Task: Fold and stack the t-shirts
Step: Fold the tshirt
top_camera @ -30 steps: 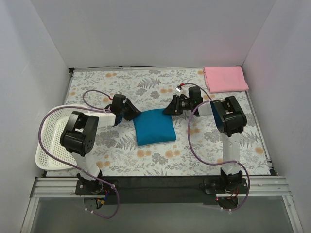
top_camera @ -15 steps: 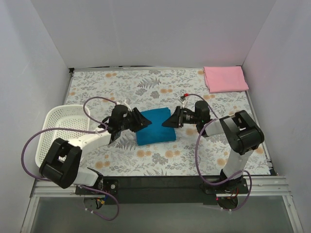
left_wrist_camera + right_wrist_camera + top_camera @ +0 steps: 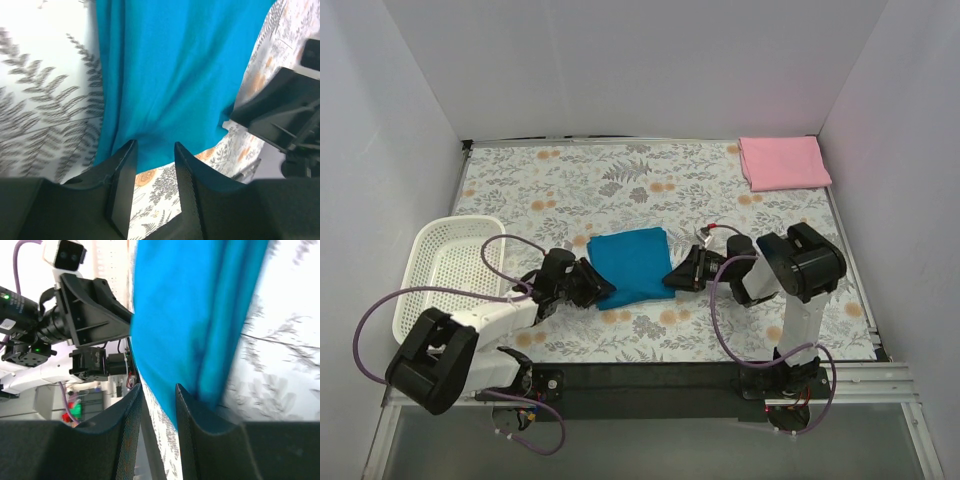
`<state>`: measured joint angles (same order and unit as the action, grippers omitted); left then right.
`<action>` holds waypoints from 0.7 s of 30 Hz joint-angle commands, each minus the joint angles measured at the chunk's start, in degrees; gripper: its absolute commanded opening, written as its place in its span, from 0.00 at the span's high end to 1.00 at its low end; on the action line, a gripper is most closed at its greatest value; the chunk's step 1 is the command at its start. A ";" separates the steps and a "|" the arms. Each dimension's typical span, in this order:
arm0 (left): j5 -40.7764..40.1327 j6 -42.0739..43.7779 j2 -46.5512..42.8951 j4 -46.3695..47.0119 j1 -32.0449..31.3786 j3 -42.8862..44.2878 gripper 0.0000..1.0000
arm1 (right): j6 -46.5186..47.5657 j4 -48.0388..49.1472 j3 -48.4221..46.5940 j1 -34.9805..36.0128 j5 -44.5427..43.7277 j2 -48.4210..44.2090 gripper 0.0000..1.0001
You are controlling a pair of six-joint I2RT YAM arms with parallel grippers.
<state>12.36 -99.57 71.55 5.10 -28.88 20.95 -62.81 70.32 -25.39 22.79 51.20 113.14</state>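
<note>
Item: teal shirt point(image 3: 631, 263), folded to a flat rectangle on the floral table point(image 3: 570, 180), to the right of the white basket point(image 3: 432, 248) and apart from it.
Change: both arms have drawn back from the shirt's far corners to its near ones. The shirt, puffed a moment ago, now lies flatter.
Meaning: this fold looks laid; letting go and stacking probably remain.
Left gripper point(image 3: 603, 292): between basket and shirt, at the shirt's near corner on the basket side. Narrow gap, hem at the fingertips; whether it grips cannot be told.
Right gripper point(image 3: 672, 280): at the near corner away from the basket. Narrow gap, hem reaching between the fingers; grip likewise unclear.
Pink shirt point(image 3: 783, 162): folded, far right of the basket and farther back, not yet stacked.
</note>
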 commanded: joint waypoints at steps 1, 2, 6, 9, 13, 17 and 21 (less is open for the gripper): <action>-6.81 1.83 -6.05 -10.36 -0.03 1.72 0.65 | 6.63 -6.65 -0.71 0.24 -2.77 -9.59 0.60; -9.43 2.53 -8.42 -14.12 0.05 2.86 0.62 | 6.82 -7.91 -1.50 0.76 -3.03 -11.09 0.60; -16.65 7.10 -12.39 -22.40 0.23 10.50 0.53 | 5.94 -11.96 -5.01 4.62 -5.13 -17.15 0.58; -22.87 11.67 -13.89 -26.80 0.41 15.95 0.41 | 5.24 -13.89 -9.48 10.42 -8.73 -17.78 0.57; -30.98 19.04 -14.68 -29.27 0.76 21.22 0.32 | 4.01 -15.21 -14.86 16.75 -13.05 -14.98 0.56; -37.40 23.88 -15.30 -30.86 1.20 24.13 0.27 | 4.09 -19.16 -18.29 19.92 -16.74 -9.71 0.55; -41.97 24.86 -18.02 -28.31 1.29 20.28 0.26 | 4.53 -19.35 -17.25 20.28 -19.73 -4.70 0.54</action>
<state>-21.93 -78.46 56.34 -22.55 -27.86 43.00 -58.61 53.21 -42.76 43.16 35.90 105.23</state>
